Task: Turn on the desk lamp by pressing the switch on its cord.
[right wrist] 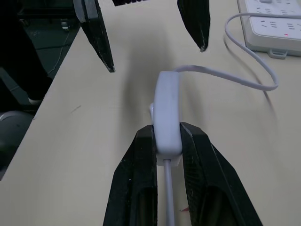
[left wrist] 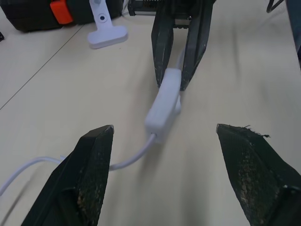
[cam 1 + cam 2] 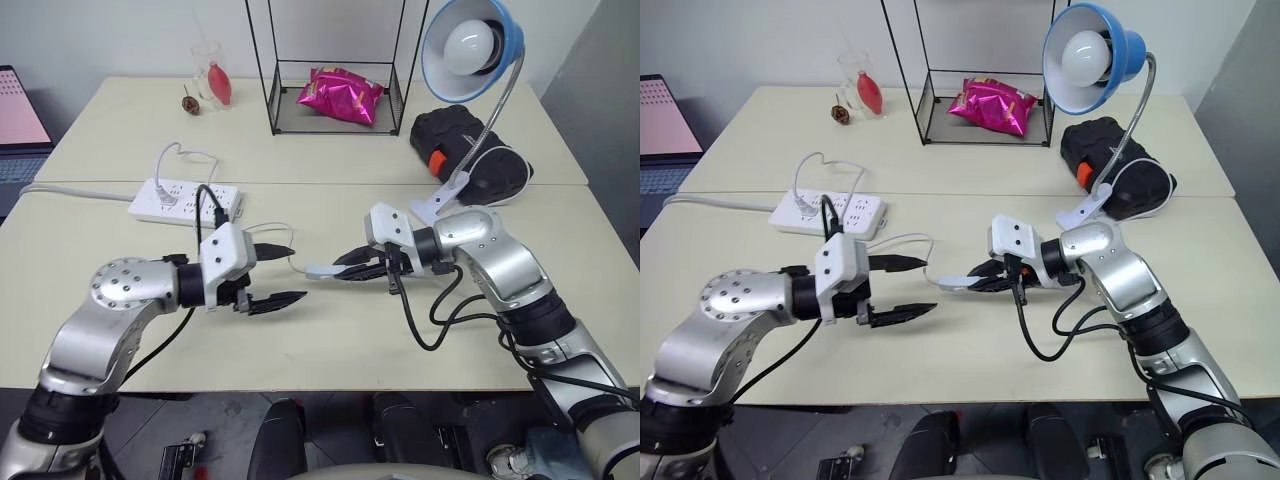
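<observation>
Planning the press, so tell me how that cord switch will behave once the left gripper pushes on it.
The switch is small and probably light. The right gripper clamps only one end, so a push could pivot it. Its smooth white shell may slip between the pads. The thin cord loops loosely and will likely offer no bracing for the open left gripper.

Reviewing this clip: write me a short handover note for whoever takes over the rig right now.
Right gripper: shut on the switch, pinching one end and holding it well above the table.
Left gripper: open, holding nothing, facing the switch's free end.
The cord loops from the switch toward the power strip.
Desk lamp stands at the right, clipped beside a black case; its bulb looks unlit.
Done: switch picked up and presented.
Left: bring the left gripper onto the switch, press the rocker, confirm the bulb lights.
</observation>
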You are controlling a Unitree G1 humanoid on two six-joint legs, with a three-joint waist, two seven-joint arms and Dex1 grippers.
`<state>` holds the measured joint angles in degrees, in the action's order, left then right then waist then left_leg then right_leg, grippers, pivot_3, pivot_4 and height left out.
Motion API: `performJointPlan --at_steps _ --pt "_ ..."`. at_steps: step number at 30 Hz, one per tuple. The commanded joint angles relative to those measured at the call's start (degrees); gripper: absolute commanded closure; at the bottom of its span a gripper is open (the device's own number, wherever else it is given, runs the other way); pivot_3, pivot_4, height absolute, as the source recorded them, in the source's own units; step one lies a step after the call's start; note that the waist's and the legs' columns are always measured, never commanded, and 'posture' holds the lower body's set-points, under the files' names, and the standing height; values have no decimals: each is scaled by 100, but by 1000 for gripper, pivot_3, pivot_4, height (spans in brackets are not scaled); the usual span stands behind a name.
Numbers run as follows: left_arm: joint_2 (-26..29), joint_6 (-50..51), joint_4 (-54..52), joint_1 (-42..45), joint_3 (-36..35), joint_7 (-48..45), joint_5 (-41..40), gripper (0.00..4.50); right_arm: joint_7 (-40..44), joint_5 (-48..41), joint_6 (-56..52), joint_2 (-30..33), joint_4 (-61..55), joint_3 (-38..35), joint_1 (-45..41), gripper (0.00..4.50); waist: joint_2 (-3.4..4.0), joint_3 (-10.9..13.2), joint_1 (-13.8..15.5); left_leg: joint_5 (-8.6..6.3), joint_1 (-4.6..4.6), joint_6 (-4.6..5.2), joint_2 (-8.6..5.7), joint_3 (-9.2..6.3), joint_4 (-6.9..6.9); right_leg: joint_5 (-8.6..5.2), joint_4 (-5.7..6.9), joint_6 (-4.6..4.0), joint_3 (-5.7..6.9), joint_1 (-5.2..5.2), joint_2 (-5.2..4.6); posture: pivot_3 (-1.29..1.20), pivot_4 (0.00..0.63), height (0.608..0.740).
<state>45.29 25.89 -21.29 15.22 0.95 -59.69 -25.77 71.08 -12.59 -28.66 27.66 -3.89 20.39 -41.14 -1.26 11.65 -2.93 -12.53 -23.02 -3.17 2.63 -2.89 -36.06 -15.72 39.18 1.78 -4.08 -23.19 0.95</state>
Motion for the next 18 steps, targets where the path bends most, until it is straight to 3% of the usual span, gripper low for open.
performJointPlan --at_steps 1,14,18 --pt "-102 171 84 226 106 -101 -186 860 -23 -210 -188 101 -338 -192 -28 4120 0 0 -2 0 0 0 0 0 0 0 0 0 0 0 0 0 150 740" --pt "-264 116 361 504 516 -253 20 860 -90 -369 -357 218 -576 -160 13 4120 0 0 -13 0 0 0 0 -1 1 0 -1 0 1 0 0 0 150 740" --pt "-380 109 436 610 611 -193 90 1501 -87 -396 -368 232 -629 -140 25 4120 0 0 -13 0 -1 0 0 -1 1 0 -1 0 1 0 0 0 150 740"
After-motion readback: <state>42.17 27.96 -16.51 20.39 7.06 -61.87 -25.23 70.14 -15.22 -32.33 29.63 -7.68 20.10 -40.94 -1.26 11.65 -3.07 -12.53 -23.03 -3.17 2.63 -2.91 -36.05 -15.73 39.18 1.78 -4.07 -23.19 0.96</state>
